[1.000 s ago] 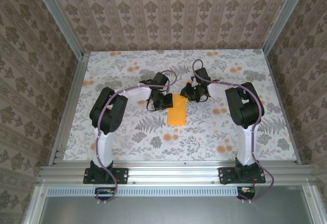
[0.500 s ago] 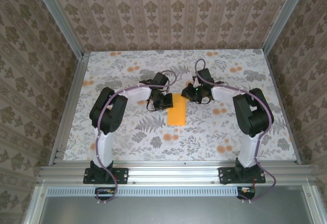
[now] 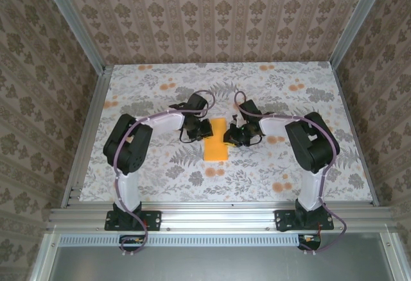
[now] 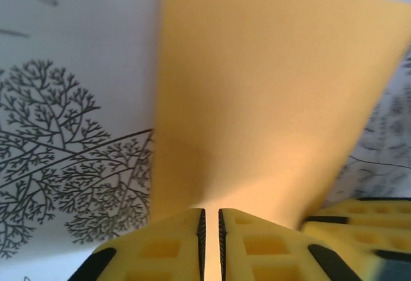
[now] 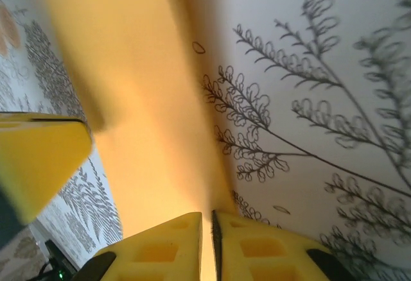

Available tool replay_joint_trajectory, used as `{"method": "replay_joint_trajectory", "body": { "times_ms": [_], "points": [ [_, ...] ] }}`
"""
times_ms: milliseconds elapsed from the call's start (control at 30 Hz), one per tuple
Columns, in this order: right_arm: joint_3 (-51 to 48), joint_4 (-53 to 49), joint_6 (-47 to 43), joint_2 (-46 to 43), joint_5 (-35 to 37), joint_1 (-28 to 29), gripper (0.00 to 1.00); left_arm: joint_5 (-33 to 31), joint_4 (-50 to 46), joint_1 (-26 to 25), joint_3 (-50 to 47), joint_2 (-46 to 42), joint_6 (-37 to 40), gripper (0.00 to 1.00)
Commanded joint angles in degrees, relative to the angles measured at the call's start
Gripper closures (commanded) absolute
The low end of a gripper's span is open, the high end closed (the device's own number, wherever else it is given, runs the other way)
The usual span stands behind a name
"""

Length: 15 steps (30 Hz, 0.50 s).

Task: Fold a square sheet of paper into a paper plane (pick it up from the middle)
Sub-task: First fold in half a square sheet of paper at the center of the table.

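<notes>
At mid-table, left gripper (image 4: 209, 220) and right gripper (image 5: 207, 224) pinch opposite edges of the square sheet of paper (image 3: 216, 144), judged light, limp, easily creased

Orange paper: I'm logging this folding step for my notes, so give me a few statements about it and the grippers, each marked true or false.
1. The paper lies between the left gripper and the right gripper. True.
2. The paper is a flat, open square. False: it is an oblong, longer than it is wide.
3. The right gripper is closed on an edge of the paper. True.
4. The left gripper is wide open, away from the paper. False: it is nearly shut, with the paper's edge between its fingers.
5. The table is plain white. False: it is printed with leaves and flowers.
</notes>
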Motion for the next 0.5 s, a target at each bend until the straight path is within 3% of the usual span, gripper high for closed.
{"method": "replay_joint_trajectory", "body": {
  "times_ms": [0, 200, 467],
  "points": [
    [1.9, -4.1, -6.3, 3.2, -3.1, 0.4, 0.85, 2.5, 4.0, 1.3, 1.4, -3.6, -0.3, 0.8],
    [4.8, -6.4, -12.6, 5.9, -4.7, 0.3, 0.87, 9.9, 10.2, 3.2, 5.2, 1.6, -0.3, 0.8],
    [7.0, -7.2, -15.9, 7.8, -6.1, 0.1, 0.89, 11.2, 6.9, 3.2, 11.1, 8.9, 2.1, 0.87]
  ]
}}
